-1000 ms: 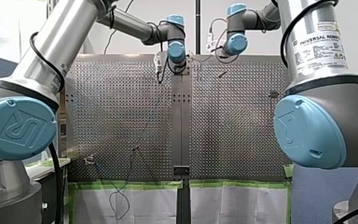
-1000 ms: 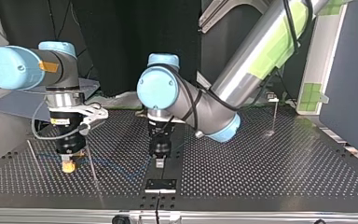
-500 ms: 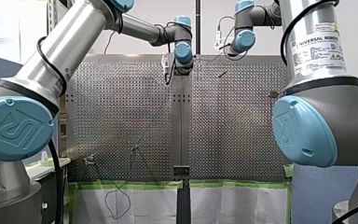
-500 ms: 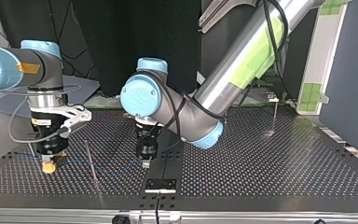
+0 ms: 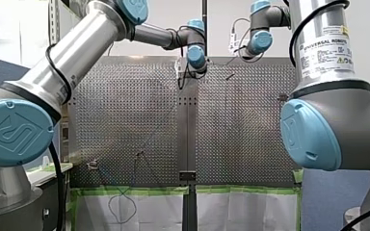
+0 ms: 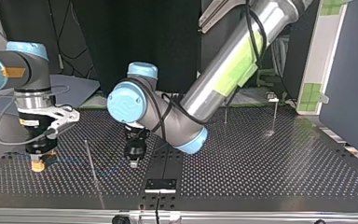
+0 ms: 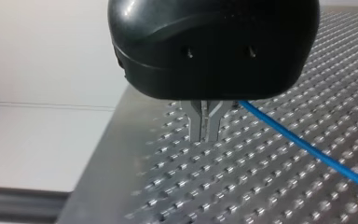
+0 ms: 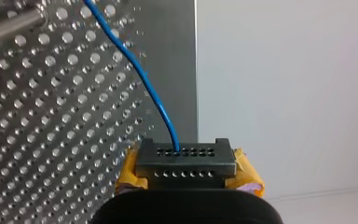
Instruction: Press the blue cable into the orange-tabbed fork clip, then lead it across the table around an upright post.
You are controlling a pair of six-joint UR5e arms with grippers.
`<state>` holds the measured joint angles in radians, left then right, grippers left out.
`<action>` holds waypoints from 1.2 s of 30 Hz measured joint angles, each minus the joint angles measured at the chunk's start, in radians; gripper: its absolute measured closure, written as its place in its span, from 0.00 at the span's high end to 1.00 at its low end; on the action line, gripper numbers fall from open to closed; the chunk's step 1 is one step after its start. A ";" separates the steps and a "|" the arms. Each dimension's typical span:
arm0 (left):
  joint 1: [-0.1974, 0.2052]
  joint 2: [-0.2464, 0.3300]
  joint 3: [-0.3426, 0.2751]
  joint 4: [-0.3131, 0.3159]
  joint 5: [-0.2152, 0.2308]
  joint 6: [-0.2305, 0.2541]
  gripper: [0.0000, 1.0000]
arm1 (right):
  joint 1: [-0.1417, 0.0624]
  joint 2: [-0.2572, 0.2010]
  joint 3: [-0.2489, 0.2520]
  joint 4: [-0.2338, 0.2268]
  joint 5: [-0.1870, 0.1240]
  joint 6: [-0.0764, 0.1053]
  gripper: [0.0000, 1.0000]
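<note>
In the right wrist view my right gripper (image 8: pixel 185 161), with yellow pads, is shut on the thin blue cable (image 8: pixel 140 65), which runs away over the perforated plate. The top view has this gripper (image 6: pixel 38 165) low over the table at the left. My left gripper (image 6: pixel 134 163) hangs near the middle, its metal fingers (image 7: pixel 200 126) pressed together. The blue cable (image 7: pixel 307 149) passes close beside those fingers; whether it is pinched is hidden. A thin upright post (image 6: pixel 92 165) stands between the two grippers. A small clip (image 5: pixel 92 164) sits at the front view's lower left; no orange tab shows.
Two more thin posts (image 6: pixel 225 114) (image 6: pixel 275 114) stand at the top view's far right. A black bracket (image 6: pixel 160 185) lies at the table's near edge in that view. Cable slack hangs in a loop (image 5: pixel 120 208) over the table edge in the front view.
Both arms have slid toward the top view's left, the front view's right, taking the cable along. The right gripper has moved farther from the thin post. Both grippers stay shut.
</note>
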<state>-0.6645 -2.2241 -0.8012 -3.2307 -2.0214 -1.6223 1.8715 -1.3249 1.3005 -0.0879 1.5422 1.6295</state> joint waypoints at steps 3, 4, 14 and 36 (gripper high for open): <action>-0.006 -0.026 0.027 -0.012 0.004 0.000 0.00 | -0.015 0.000 0.000 0.001 -0.001 0.000 0.00; -0.007 -0.037 0.037 -0.016 0.005 0.000 0.00 | -0.019 0.000 0.000 0.002 -0.002 0.000 0.00; -0.005 -0.077 0.139 -0.013 0.041 -0.009 0.00 | -0.057 0.000 0.001 0.006 -0.002 -0.001 0.00; -0.005 -0.161 0.176 -0.039 0.090 -0.035 0.00 | -0.090 0.000 0.015 0.012 -0.003 -0.001 0.00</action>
<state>-0.6690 -2.3846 -0.6256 -3.2701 -1.9318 -1.6569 1.7817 -1.3249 1.3151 -0.0756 1.5389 1.6283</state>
